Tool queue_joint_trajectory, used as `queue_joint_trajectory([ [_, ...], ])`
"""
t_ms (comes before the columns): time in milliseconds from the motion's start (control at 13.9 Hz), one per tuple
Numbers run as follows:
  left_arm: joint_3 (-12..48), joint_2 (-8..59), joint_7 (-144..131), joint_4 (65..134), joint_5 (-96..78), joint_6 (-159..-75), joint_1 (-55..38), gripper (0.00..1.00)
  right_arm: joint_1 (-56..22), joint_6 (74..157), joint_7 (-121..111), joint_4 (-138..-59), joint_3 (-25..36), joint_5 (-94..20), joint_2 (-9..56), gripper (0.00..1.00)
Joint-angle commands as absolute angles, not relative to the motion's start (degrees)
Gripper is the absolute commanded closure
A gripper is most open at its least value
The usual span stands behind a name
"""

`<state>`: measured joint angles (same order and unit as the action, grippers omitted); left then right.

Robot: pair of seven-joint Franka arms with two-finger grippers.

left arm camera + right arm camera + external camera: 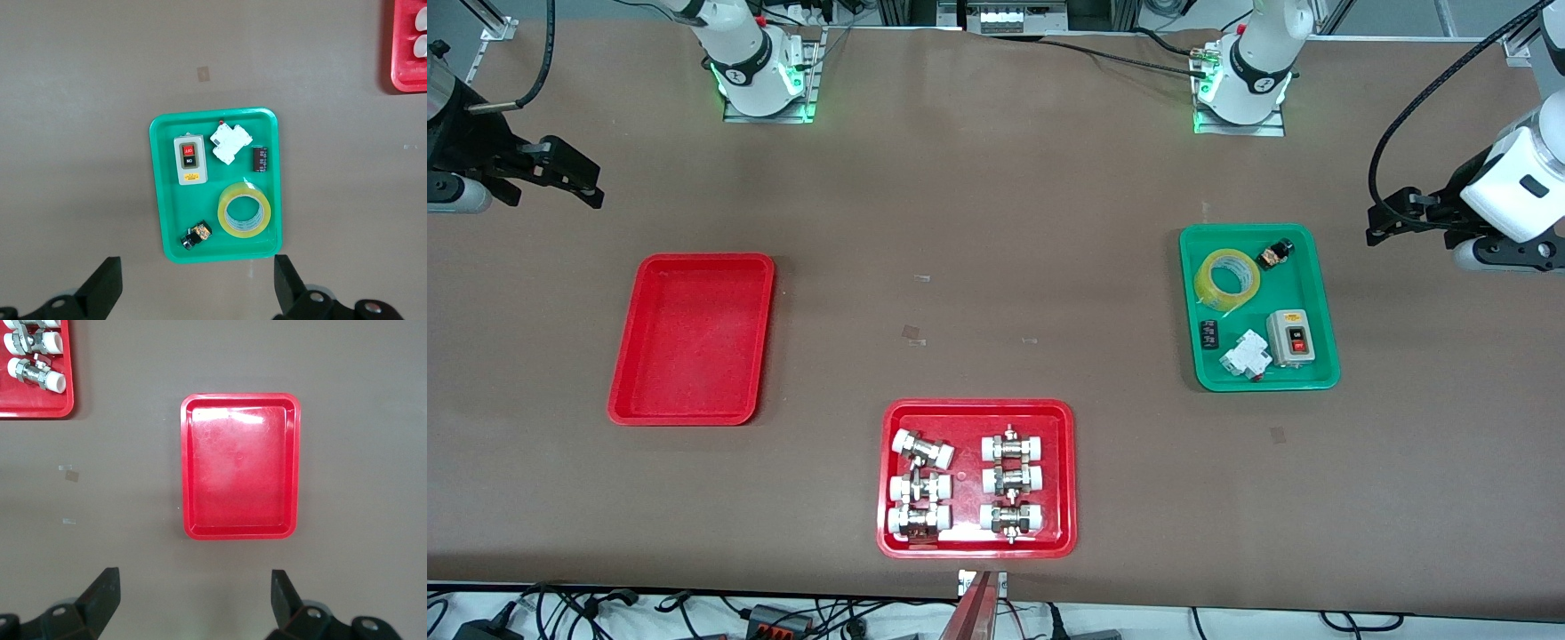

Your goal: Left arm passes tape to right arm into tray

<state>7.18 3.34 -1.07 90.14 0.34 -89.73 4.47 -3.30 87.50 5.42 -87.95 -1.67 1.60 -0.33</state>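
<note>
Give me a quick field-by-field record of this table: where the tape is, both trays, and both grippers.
tape: lying flat in the green tray, untouched
green tray also holds: push-button switch box, white breaker
red tray: bare, at the right arm's end
fittings tray: nearest the front camera
left gripper: open, holding nothing
right gripper: open, holding nothing

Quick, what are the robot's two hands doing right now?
Left end effector: open, holding nothing, up above the green tray with the tape.
Right end effector: open, holding nothing, up above the red tray.
</note>
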Motion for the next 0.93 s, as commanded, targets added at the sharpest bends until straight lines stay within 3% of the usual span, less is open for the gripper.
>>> queue_joint_trajectory([
  [0, 7.6, 1.9, -1.7, 91.3, 1.2, -89.6, 4.4, 0.0, -3.6, 87.4, 4.8, -87.3, -1.8, 2.5, -0.3, 0.0],
  [862, 7.6, 5.0, -0.9, 91.6, 1.2, -87.7, 4.2, 0.0, -3.5, 87.0, 5.4, -87.5, -1.8, 2.4, -0.2, 0.0],
])
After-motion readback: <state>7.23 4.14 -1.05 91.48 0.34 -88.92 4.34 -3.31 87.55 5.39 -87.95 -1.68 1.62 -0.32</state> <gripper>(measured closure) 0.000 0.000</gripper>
